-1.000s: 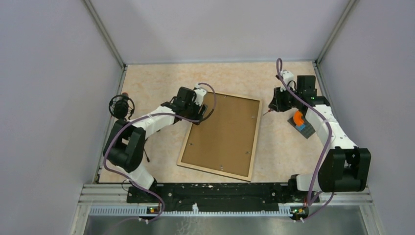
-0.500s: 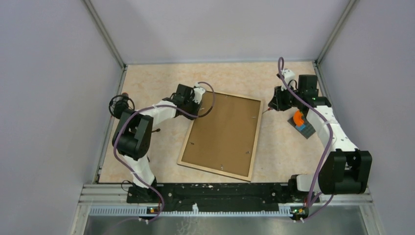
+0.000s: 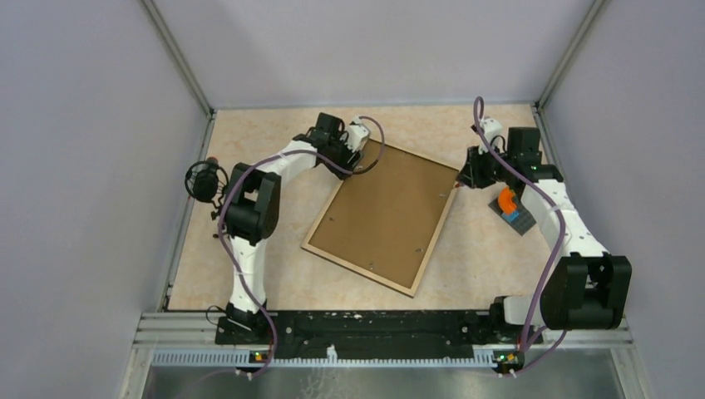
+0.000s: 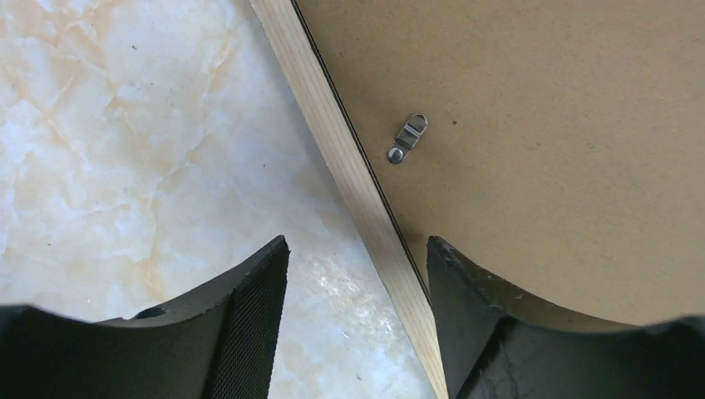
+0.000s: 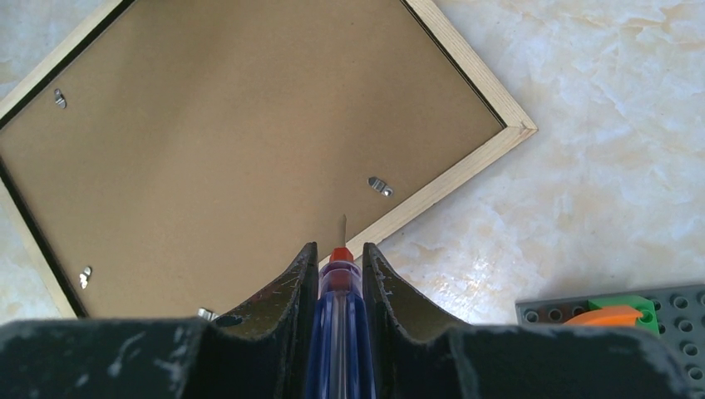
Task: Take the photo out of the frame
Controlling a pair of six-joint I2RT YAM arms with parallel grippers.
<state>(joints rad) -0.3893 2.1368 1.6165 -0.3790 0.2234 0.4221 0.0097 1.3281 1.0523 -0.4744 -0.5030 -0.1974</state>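
The left fingers stand apart, straddling the frame's pale wooden edge near a metal clip and gripping nothing. The frame lies face down on the desk, brown back up, so the photo is hidden, presumably beneath that board. The right fingers are clamped on a screwdriver, its tip poised close to another clip by the frame's right corner. The step in hand looks like getting the back board out, and next the tip must pry up that board while the left arm steadies the frame.
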